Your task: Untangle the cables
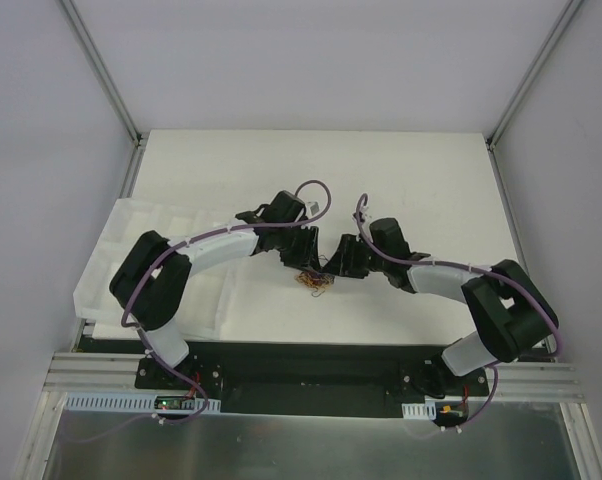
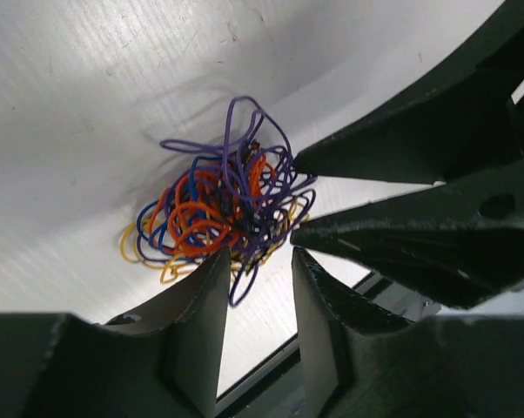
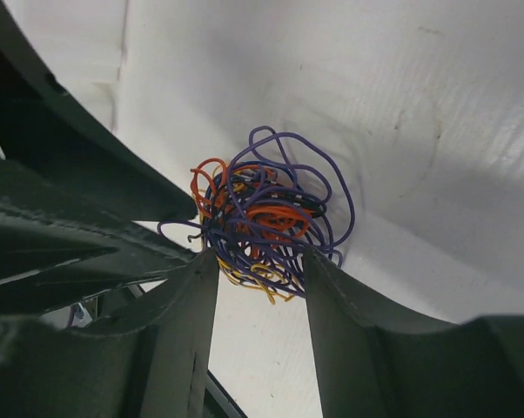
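Cables [image 2: 223, 213] in a roundish tangled ball

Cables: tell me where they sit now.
In the top view the cables lie knotted centrally on the table, between the left gripper and right gripper.

White tabletop [image 1: 381, 170], faintly ribbed. White moulded tray [image 1: 131, 235] lying at left side. Black base plate [image 1: 311, 378] along near edge, aluminium rail [image 1: 91, 372] beneath. Slanted aluminium posts [image 1: 99, 70] at back corners; white walls [image 1: 301, 60].
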You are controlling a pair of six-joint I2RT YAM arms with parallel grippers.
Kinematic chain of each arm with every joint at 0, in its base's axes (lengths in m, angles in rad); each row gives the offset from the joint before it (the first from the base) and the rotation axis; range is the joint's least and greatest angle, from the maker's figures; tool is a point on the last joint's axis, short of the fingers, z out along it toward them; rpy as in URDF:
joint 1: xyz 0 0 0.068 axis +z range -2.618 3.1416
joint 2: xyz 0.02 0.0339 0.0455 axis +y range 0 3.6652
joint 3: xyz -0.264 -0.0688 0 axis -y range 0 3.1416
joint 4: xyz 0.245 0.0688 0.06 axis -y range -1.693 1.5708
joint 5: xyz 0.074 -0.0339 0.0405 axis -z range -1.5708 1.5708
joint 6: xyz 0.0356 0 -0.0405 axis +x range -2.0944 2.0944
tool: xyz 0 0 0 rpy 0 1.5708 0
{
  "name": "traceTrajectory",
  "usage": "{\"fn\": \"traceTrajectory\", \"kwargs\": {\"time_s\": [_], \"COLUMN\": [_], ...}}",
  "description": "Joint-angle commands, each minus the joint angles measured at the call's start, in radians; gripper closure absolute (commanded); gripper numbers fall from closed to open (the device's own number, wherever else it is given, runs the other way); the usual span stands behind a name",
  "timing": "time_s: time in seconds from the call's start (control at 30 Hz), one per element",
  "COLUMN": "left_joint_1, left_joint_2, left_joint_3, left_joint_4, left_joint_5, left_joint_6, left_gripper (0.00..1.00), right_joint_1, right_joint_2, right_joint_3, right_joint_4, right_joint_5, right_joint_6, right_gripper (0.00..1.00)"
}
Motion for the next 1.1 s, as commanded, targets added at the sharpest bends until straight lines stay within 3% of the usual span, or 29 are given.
{"fn": "traceTrajectory", "kwargs": {"time_s": [0.0, 0.17, 0.33, 0.7, 0.83, 1.0, 1.07], "left_joint_1": [-0.015, -0.033, -0.038, -0.040, -0.043, -0.058, -0.059], "left_joint_2": [0.025, -0.046, -0.074, -0.055, -0.074, -0.230, -0.351], "left_joint_3": [0.024, -0.028, -0.059, -0.053, -0.045, -0.047, -0.053], "left_joint_4": [0.031, 0.038, 0.042, 0.042, 0.026, 0.026, 0.028], "left_joint_5": [0.017, -0.031, -0.035, -0.081, -0.107, -0.132, -0.178], "left_joint_6": [-0.034, -0.030, -0.034, -0.021, -0.008, 0.060, 0.102], "left_gripper": [0.68, 0.60, 0.60, 0.97, 1.00, 1.00, 1.00], "right_joint_1": [0.020, 0.022, 0.022, 0.028, 0.044, 0.055, 0.055], "right_joint_2": [0.020, 0.020, 0.026, 0.043, 0.052, -0.009, -0.058], "right_joint_3": [-0.027, -0.049, -0.055, -0.046, -0.033, -0.049, -0.052], "right_joint_4": [0.123, 0.126, 0.127, 0.130, 0.106, -0.052, -0.160], "right_joint_5": [-0.027, -0.015, -0.016, 0.004, 0.059, 0.322, 0.445], "right_joint_6": [0.046, 0.040, 0.038, 0.060, 0.070, 0.073, 0.067], "right_gripper": [0.53, 0.50, 0.50, 0.53, 0.65, 0.95, 0.99]}}
